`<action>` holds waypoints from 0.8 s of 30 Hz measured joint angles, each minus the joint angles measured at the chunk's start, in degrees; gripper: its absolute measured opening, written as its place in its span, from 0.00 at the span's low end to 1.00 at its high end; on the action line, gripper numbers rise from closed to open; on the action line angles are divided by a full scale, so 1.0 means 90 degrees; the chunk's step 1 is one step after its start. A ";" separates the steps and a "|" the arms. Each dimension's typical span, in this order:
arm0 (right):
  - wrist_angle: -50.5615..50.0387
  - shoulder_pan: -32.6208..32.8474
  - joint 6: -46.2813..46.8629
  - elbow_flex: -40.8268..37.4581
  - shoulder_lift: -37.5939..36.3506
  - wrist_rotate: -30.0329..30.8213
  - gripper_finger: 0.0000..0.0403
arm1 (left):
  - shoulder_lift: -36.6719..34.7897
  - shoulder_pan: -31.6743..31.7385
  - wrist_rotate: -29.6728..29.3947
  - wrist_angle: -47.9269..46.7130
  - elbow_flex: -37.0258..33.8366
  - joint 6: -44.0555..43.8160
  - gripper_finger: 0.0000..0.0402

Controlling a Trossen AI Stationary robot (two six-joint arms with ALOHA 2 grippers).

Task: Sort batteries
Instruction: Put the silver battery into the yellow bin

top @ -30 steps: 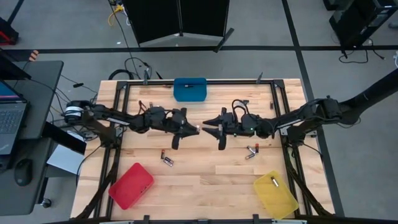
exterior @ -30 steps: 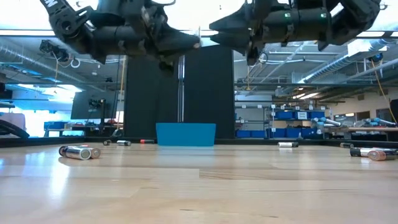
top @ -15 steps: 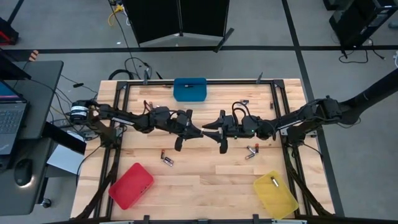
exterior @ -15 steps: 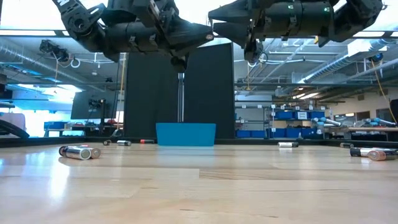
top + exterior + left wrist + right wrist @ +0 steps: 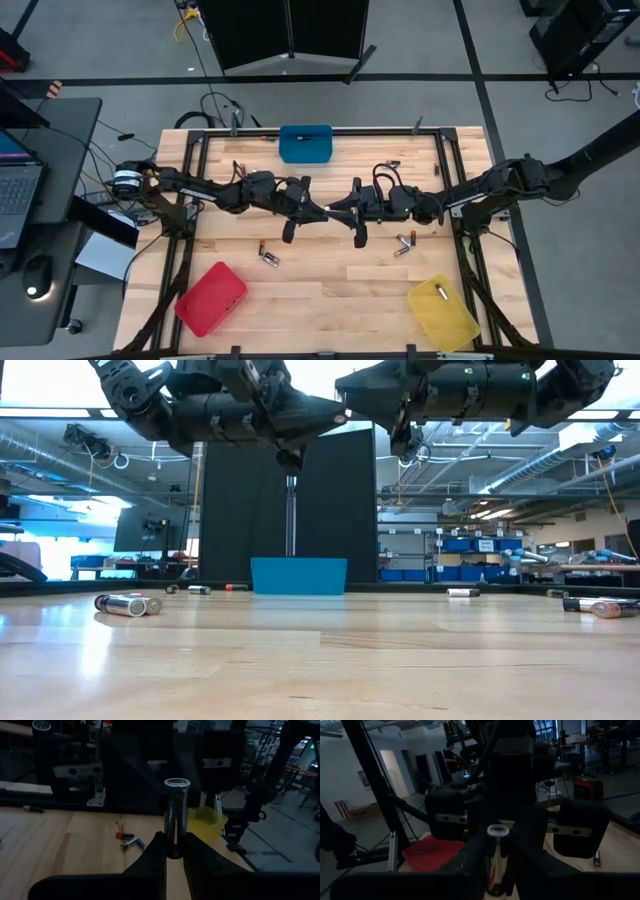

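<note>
Both tools have drawn together, meeting mid-frame above the table (image 5: 330, 290).
Left tool (image 5: 322, 212) is pinching a silvery battery (image 5: 176, 815); right tool (image 5: 333, 213) is closing around it.

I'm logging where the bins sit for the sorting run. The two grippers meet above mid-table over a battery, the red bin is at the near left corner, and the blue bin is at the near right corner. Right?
Not quite. The bin at the near right corner is the yellow bin; the blue bin sits at the far edge, middle. The high view shows this. The rest holds: the left gripper and right gripper meet above mid-table at a battery, and the red bin is near left.
</note>
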 joint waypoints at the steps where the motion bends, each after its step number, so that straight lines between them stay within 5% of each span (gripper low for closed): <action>1: 0.0004 -0.0001 -0.0002 0.0000 -0.0002 0.0001 0.21 | 0.0000 0.0001 -0.0023 -0.0008 0.0000 0.0002 0.11; 24: -0.0070 -0.0004 -0.0104 0.0063 -0.0010 -0.0134 0.16 | -0.0010 -0.0002 -0.0112 -0.0088 0.0056 -0.0022 0.11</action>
